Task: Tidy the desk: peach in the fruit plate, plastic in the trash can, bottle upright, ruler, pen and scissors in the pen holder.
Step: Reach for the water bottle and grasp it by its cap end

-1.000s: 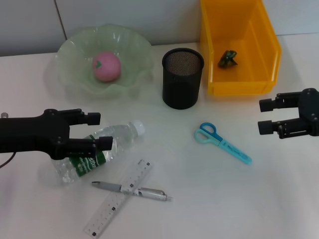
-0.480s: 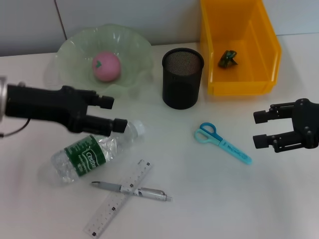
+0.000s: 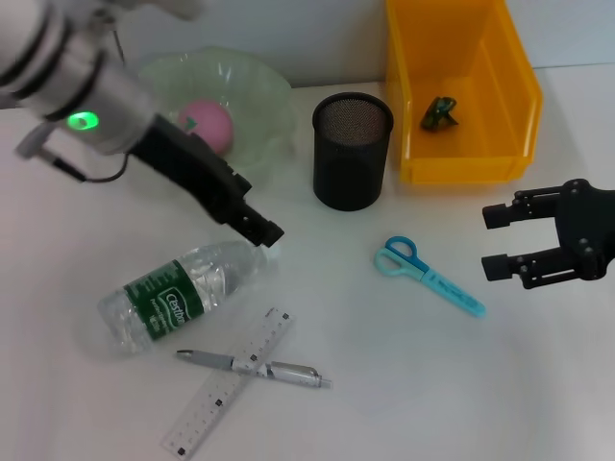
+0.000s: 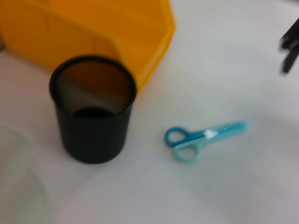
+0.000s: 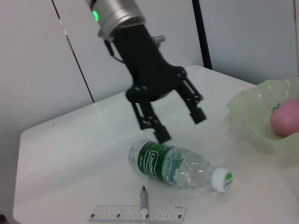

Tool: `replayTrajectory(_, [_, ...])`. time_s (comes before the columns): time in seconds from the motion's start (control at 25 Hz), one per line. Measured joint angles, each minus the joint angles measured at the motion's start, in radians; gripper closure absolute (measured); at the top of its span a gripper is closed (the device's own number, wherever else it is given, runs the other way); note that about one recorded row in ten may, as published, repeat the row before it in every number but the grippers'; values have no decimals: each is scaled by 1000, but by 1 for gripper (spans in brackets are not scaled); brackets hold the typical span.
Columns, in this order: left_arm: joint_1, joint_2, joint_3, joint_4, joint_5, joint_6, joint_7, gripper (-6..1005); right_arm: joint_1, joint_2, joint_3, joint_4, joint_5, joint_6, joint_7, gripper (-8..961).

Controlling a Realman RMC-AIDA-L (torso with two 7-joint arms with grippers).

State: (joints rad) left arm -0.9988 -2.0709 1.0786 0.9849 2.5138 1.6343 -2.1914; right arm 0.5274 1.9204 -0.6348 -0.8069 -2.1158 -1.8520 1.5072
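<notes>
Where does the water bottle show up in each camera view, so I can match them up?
Head view: the water bottle lies on its side, lower left, its cap beside the left gripper.
Left wrist view: not in it.
Right wrist view: lower centre, under the open left gripper.
Shared landmark: the pen lying across the ruler, close to the bottle.

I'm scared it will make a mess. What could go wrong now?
The bottle lies on its side, round and smooth; the open left gripper, above its cap end, might nudge it rolling onto the pen and ruler. The right gripper, open, hovers beside the scissors, so a sweep could knock them.
</notes>
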Motion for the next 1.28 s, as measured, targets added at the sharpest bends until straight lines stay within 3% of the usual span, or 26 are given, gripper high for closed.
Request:
replayTrajectory(0.04, [-40,-1,88,-14,32,-45,-73,158,2,-1,-4,-1,-1,1,-4,194])
replayTrajectory(0.2, [-98,-4,183,-46,90,-101,-159,158,6,-1,-5,-5,-3,-3,-15,194])
replayTrajectory(0.48, [-182,-9,215,-181,146,-184,-227,157,9,-2,-5,-6,-5,0,-26,194])
replayTrajectory(1.28, [-185,-9,318,-296,50,-295,-256,157,6,1,-5,-21,-15,1,-53,195])
